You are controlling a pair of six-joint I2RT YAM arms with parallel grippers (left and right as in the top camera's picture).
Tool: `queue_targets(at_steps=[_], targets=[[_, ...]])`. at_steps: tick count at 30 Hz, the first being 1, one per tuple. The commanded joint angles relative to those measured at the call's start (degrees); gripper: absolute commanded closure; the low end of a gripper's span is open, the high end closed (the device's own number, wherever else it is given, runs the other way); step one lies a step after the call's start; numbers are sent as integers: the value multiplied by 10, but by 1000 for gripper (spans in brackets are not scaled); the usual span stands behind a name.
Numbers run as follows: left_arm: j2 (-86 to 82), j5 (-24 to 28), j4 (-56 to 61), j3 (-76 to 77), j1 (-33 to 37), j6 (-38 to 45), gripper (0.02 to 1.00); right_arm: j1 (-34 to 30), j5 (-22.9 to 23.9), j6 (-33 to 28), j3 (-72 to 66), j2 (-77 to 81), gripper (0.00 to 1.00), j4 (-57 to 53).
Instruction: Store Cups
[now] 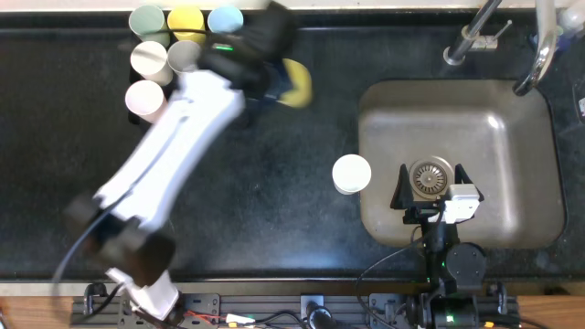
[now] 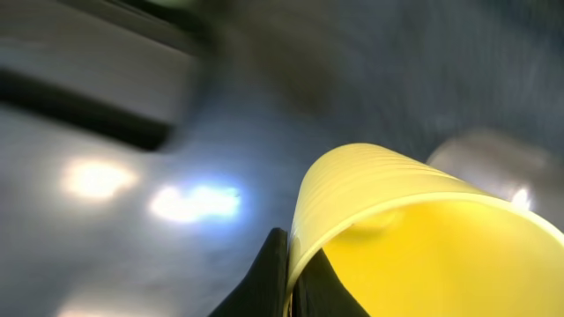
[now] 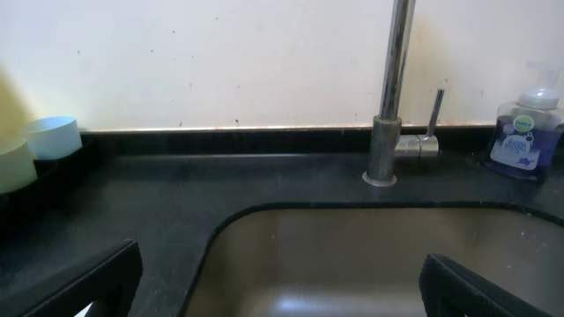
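My left gripper (image 2: 295, 283) has its fingers closed tight on the wall of a yellow cup (image 2: 423, 238), one finger inside the rim and one outside. It hangs above the dark counter (image 1: 274, 183), near the cluster of cups (image 1: 149, 58) at the back. A white cup (image 1: 351, 174) stands beside the sink (image 1: 512, 110). My right gripper (image 1: 430, 187) hangs over the basin, fingers spread wide, holding nothing.

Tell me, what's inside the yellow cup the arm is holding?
Bare yellow wall shows inside the yellow cup, nothing lying on it. The left gripper pinches its rim. The cup's bottom is out of view.
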Motion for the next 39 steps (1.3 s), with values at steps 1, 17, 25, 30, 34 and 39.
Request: queue_targets(at_steps=[1, 17, 25, 30, 34, 39], targets=[[-43, -29, -73, 10, 110, -6, 982, -2, -3, 2, -3, -5, 3, 3], [-38, -19, 23, -153, 243, -19, 982, -2, -3, 2, -3, -5, 5, 3], [1, -20, 32, -157, 245, -34, 982, -2, -3, 2, -3, -5, 3, 3], [20, -19, 50, -157, 245, -36, 982, -2, -3, 2, -3, -5, 3, 3], [36, -21, 53, -157, 245, -45, 982, -2, -3, 2, -3, -5, 3, 3], [47, -30, 54, -157, 247, -48, 982, -2, -3, 2, -3, -5, 3, 3]])
